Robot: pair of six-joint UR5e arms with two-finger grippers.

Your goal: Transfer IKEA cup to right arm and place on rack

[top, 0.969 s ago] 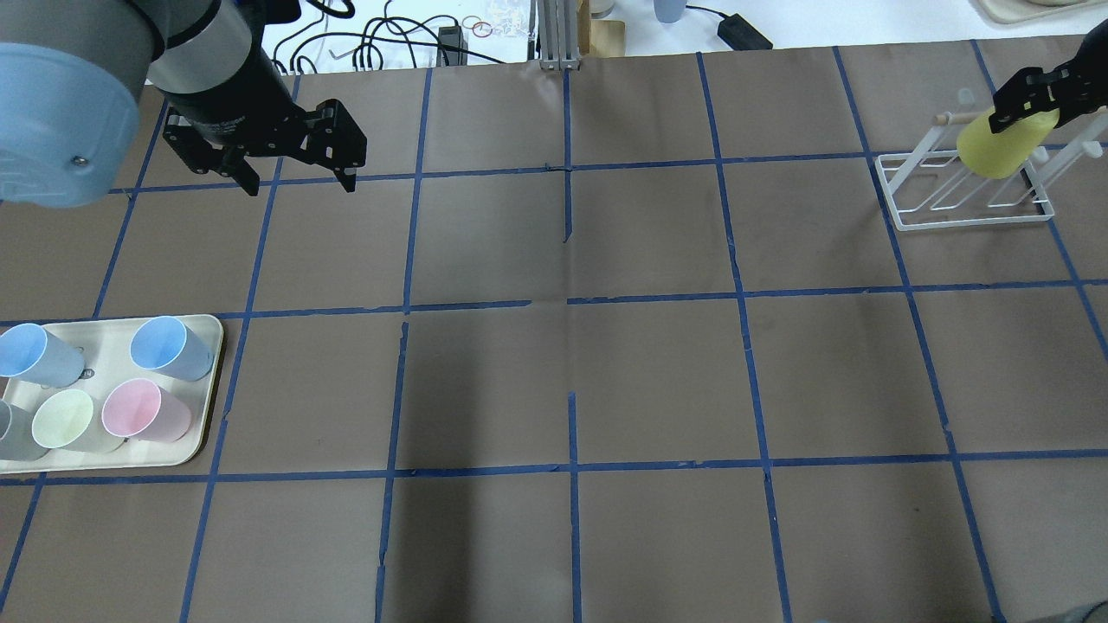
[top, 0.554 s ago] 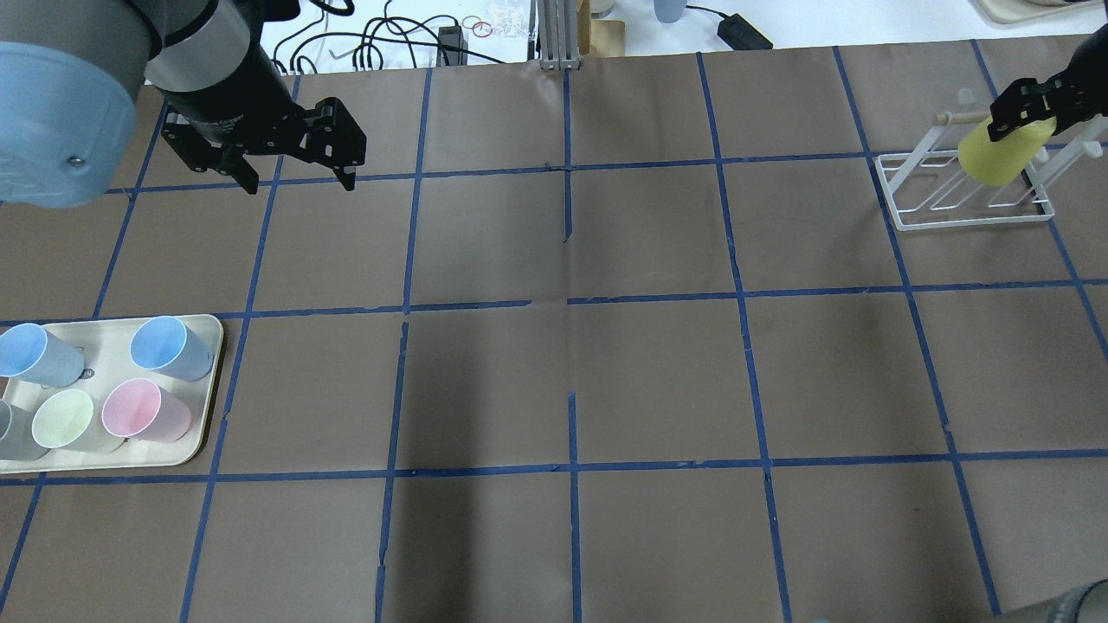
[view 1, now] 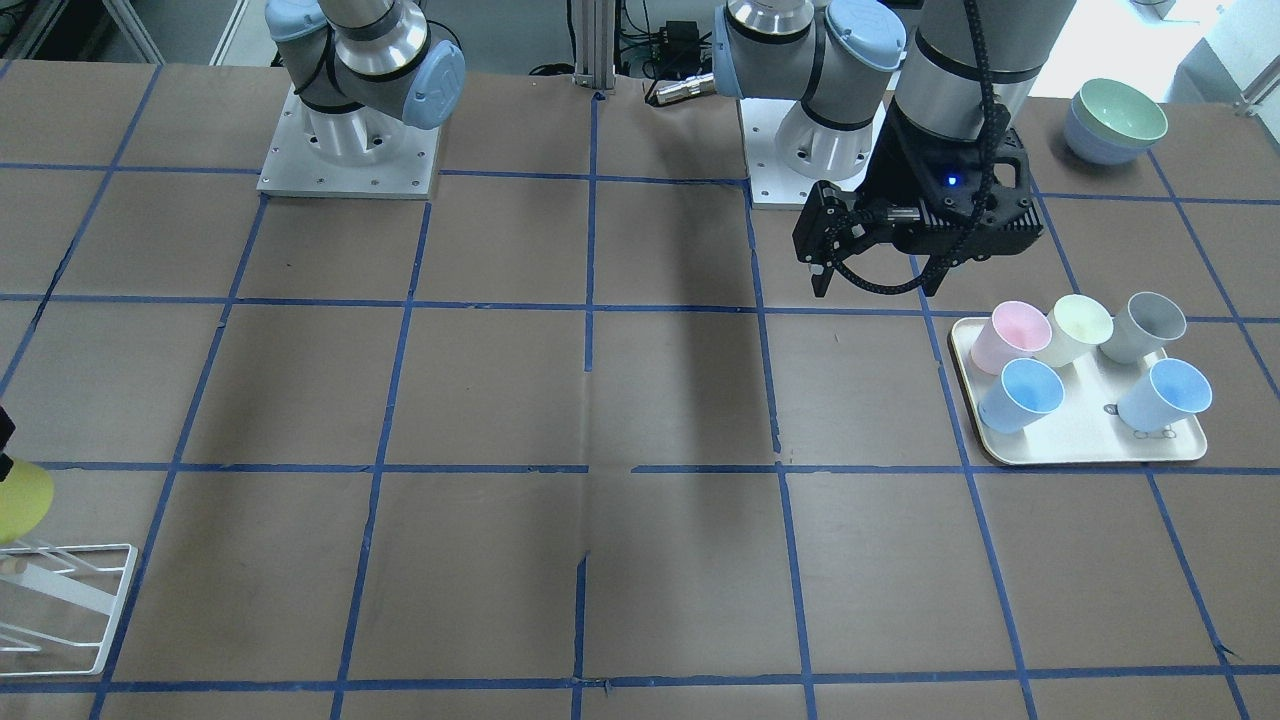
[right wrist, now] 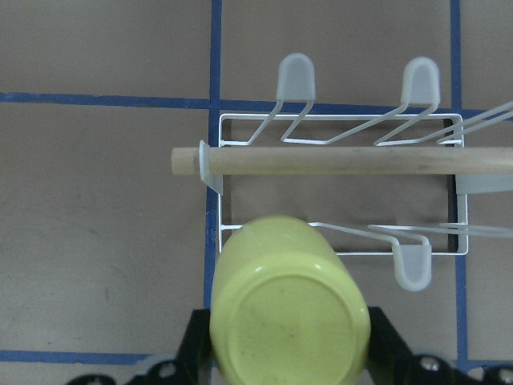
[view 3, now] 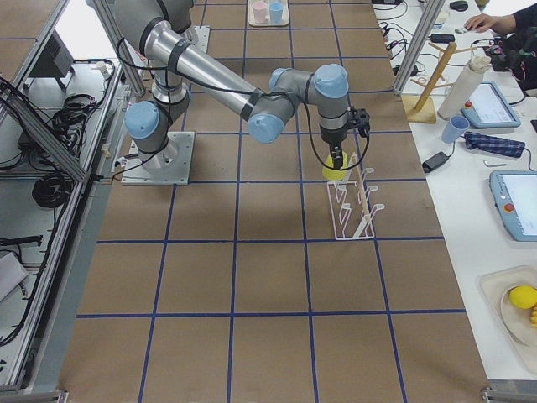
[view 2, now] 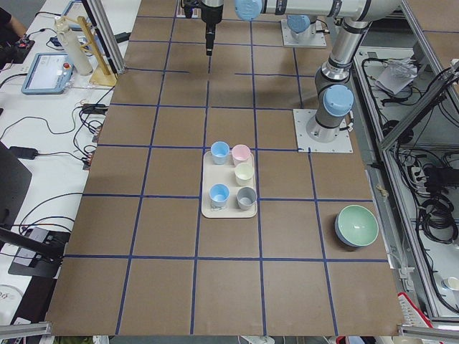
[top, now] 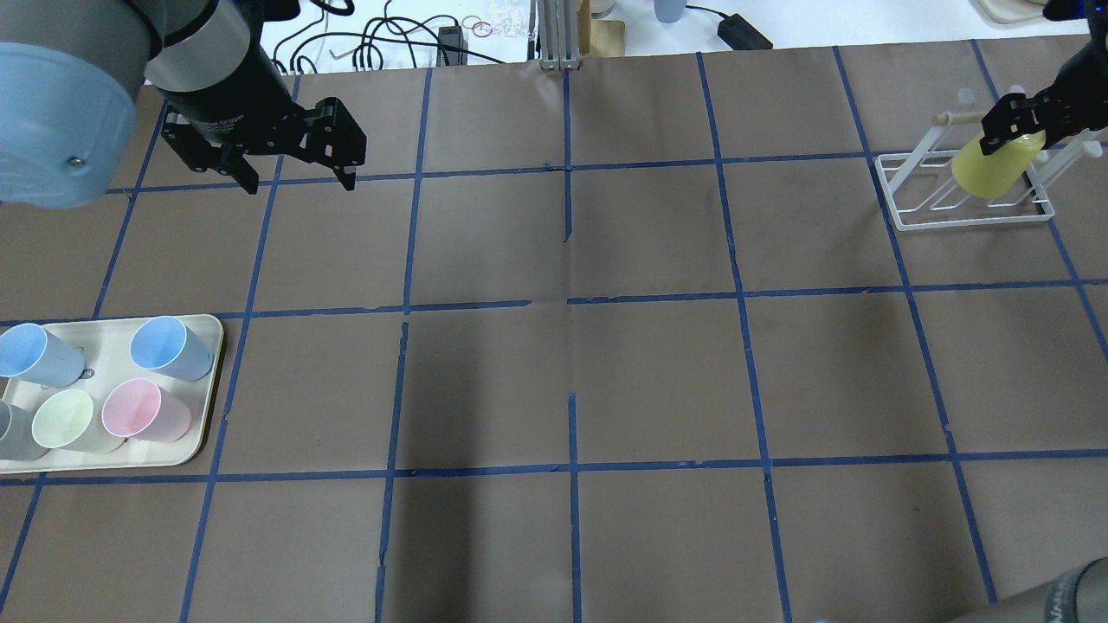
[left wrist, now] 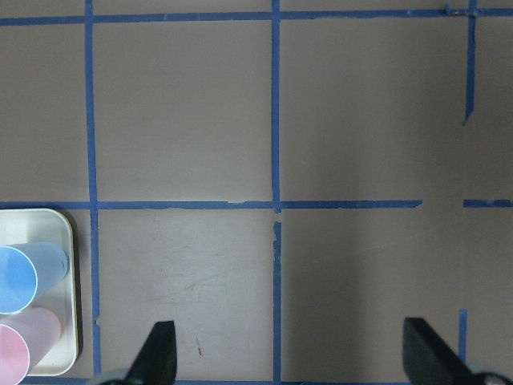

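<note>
The bright yellow IKEA cup [top: 987,169] is held mouth-down, tilted, in my right gripper [top: 1023,128], which is shut on it. The cup hangs over the near row of bars of the white wire rack [top: 961,212] at the table's far right. In the right wrist view the cup's base [right wrist: 288,313] faces the camera, just in front of the rack's wooden bar [right wrist: 337,160]. I cannot tell whether the cup touches the bars. My left gripper [top: 300,183] is open and empty, above the table at the far left.
A cream tray [top: 104,350] at the near left holds several cups: two blue, a pink [top: 143,411], a pale yellow-green [top: 65,420] and a grey one. Stacked bowls [view 1: 1115,120] sit near the left arm's base.
My right gripper has lowered the yellow cup toward the rack's bars. The left arm has not moved.
</note>
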